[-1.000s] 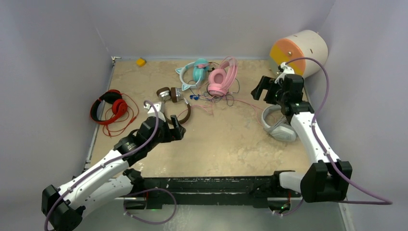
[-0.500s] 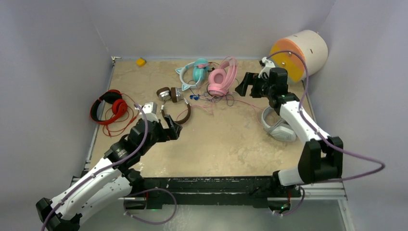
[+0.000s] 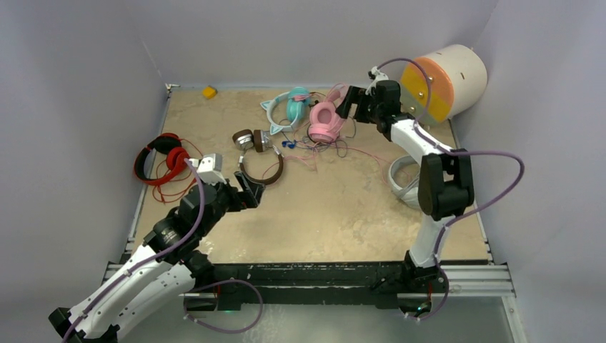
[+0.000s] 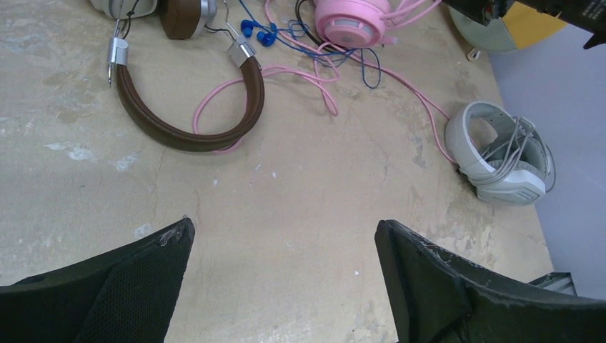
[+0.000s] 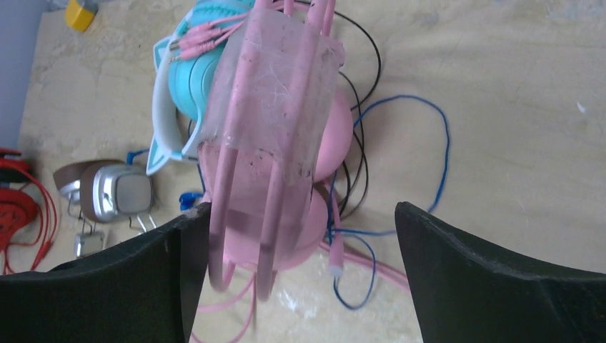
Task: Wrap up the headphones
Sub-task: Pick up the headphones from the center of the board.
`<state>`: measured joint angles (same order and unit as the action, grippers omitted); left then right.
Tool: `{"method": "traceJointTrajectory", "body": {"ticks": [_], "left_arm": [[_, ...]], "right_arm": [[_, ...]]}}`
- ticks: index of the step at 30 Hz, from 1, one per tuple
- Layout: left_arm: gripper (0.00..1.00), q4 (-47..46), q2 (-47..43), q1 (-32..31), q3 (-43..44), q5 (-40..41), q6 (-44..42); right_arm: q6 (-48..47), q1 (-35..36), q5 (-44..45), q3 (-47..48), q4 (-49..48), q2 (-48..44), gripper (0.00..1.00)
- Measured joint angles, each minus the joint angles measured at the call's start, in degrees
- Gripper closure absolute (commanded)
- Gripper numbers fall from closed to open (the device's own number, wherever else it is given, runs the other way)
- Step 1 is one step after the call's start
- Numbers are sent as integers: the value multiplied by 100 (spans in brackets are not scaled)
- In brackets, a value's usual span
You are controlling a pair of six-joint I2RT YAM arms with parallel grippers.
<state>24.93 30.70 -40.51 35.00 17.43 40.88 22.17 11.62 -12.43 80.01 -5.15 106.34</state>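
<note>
**Headphones lying unwrapped, both grippers released**

Reaching the right gripper toward the far edge of the table, straddling the arched band of the pink pair with fingers spread wide and clamping nothing; unable to tell whether either finger is touching the band. Finding that pink pair about midway along the far edge, just beside a teal cat-ear pair, with a blue cord and a black cord looping around it on the tabletop.

Hovering the left gripper high over the left-centre of the table, fingers parted wide, holding nothing. Spotting the brown pair lying flat just beyond those fingers, silver cups toward the far edge, a pink cable looping by its band and trailing off toward the right edge.

Noting the grey-white pair near the right edge, its cord bundled inside the band, partly hidden behind the right arm from above.

Seeing 1 red pair by the left edge, 1 small yellow block at the far-left corner, and 1 cream-and-orange cylinder tilting at the far-right corner.
</note>
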Motion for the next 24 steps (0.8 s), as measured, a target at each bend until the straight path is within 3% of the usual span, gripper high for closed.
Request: {"method": "traceJointTrajectory", "body": {"ticks": [3,7,13,24], "left_arm": [[4,37,-2,0,0,76,0],[4,48,0,0,0,136,13],[5,63,68,0,0,155,55],[5,267,55,0,2,190,155]], "right_arm": [[52,33,-31,402,-81,457,22],[-90,203,39,844,-9,855,31],[-409,970,85,870,52,807,58],[-1032,2577,-411,481,59,-334,73]]}}
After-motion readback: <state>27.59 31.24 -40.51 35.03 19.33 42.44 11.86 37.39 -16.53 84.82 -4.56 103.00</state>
